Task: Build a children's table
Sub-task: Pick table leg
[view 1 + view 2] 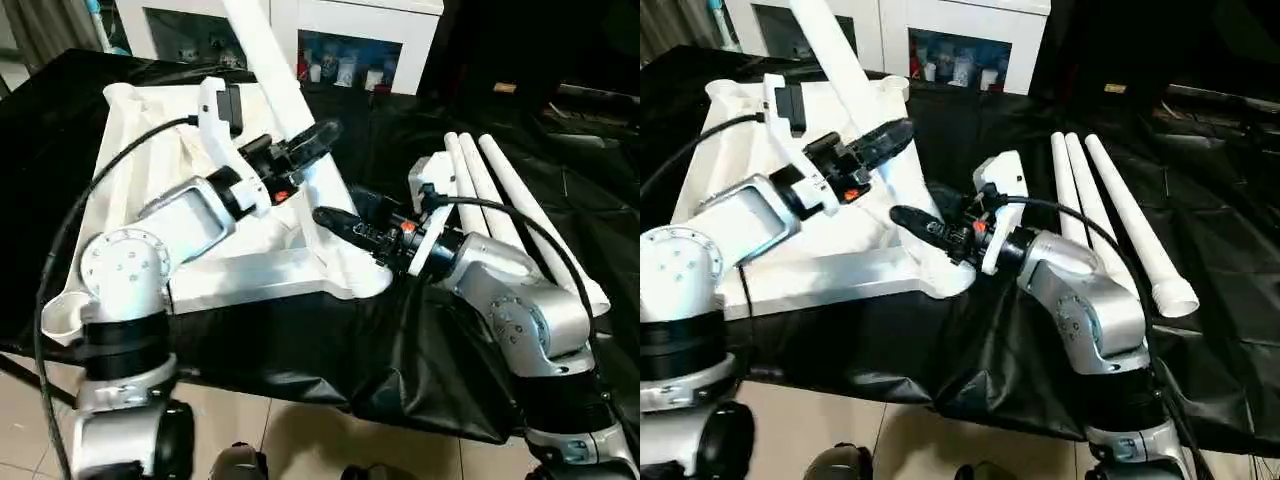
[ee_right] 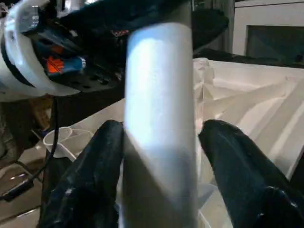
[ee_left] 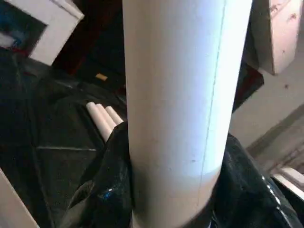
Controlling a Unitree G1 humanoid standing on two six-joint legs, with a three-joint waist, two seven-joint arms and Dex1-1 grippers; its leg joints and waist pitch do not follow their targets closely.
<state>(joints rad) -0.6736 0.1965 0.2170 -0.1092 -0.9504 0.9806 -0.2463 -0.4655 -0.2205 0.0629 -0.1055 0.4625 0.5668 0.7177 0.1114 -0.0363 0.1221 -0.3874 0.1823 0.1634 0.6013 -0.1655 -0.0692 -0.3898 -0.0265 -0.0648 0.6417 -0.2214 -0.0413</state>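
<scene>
Silver forearms nearest, left gripper [image 1: 315, 135] jaws clasping upright leg [image 1: 262, 45], top cropped, right gripper [image 1: 910, 218] jaws straddling it loosely, base hidden.

Your two head views look forward and down over both forearms at the tabletop [image 1: 130, 170], sharing almost the whole scene from slightly offset spots. Your left wrist view sits hard against the standing leg [image 3: 180, 104]; your right wrist view faces that leg's lower part at twelve o'clock, equally close.

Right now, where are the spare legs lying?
The three spare legs lie side by side on the black cloth, on the robot's right, just beyond its right arm and apart from the tabletop.
</scene>
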